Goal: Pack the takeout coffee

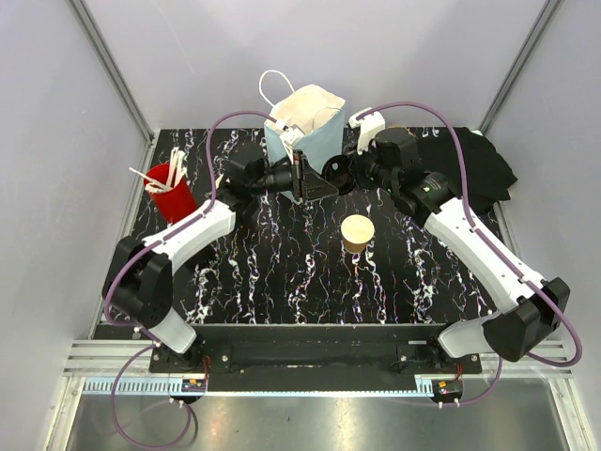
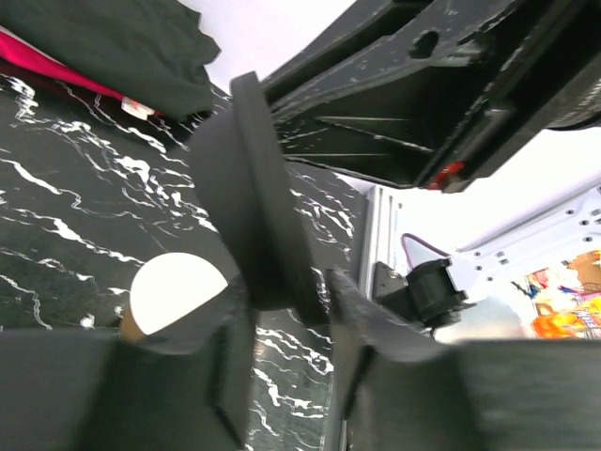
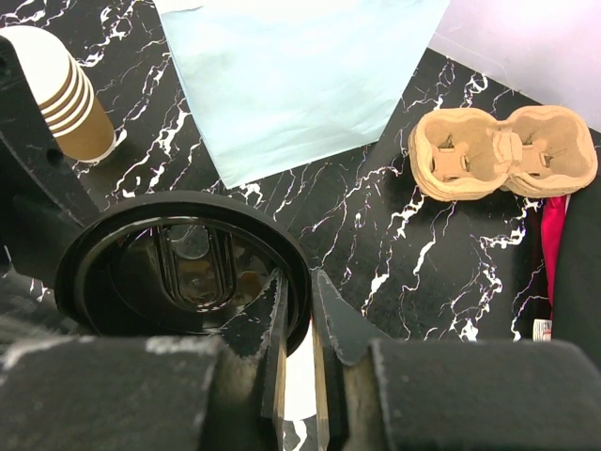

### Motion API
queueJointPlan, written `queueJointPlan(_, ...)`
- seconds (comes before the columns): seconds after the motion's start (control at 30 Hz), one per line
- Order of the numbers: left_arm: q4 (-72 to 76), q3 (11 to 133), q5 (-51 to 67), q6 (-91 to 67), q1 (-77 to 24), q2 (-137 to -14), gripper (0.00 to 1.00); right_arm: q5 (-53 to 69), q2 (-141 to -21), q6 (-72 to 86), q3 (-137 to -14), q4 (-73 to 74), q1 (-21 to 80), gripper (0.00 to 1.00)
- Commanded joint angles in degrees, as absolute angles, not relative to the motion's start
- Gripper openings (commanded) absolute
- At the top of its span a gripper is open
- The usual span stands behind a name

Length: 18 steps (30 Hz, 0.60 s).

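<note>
Right gripper [image 3: 300, 287]: jaws closed on the rim of the black lid [image 3: 141, 282], which it holds on edge above the table [image 1: 282, 272], near the far side. Left gripper [image 2: 286, 287]: fingers [image 2: 371, 324] stand either side of the same lid's rim, partly drawn in. Whether they actually pinch it cannot be told from the left wrist view. Top view: the two grippers meet nose to nose w/ the lid btwn them, just in front of the light blue paper bag [image 1: 315, 132], which stands at the far edge w/ its mouth open and white handles up. Takeout cup [image 1: 358, 233]: upright on the marbled table, centre-right, nearer the arm bases than either gripper and apart from both, w/ its mouth uncovered and pale inside showing. It also shows in the left wrist view as a pale disc behind the left finger. Other items: red cup w/ white straws [image 1: 171, 193] at far left, black cloth [image 1: 479, 164] at far right. Right wrist view adds a stack of nested tan cups [image 3: 75, 103] beside the bag, and a two-cell pulp carrier [image 3: 502, 150] next to the cloth.
</note>
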<state>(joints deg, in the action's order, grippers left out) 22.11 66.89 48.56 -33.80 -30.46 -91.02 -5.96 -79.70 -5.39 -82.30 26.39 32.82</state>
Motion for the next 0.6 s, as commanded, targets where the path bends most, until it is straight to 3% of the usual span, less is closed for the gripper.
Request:
queueJointPlan(0.0,22.9,68.9,47.4,-31.6,-30.8,-90.9,0.29,-6.0,-77.3,-4.8,-84.1,25.7,33.3,0.05)
queueJointPlan(0.3,19.7,69.6,46.1,-29.3,-30.8,-90.4,0.19,-2.5,-75.4,-6.1,-82.9,26.4,33.3,0.12)
queueJointPlan(0.4,18.1,70.3,45.6,-28.2,-30.8,-90.4,0.18,-0.8,-75.1,-7.0,-82.8,27.1,33.3,0.2)
queueJointPlan(0.57,16.3,70.5,45.1,-26.7,-30.7,-89.7,0.16,-0.8,-72.9,-10.4,-83.1,27.6,33.3,0.51)
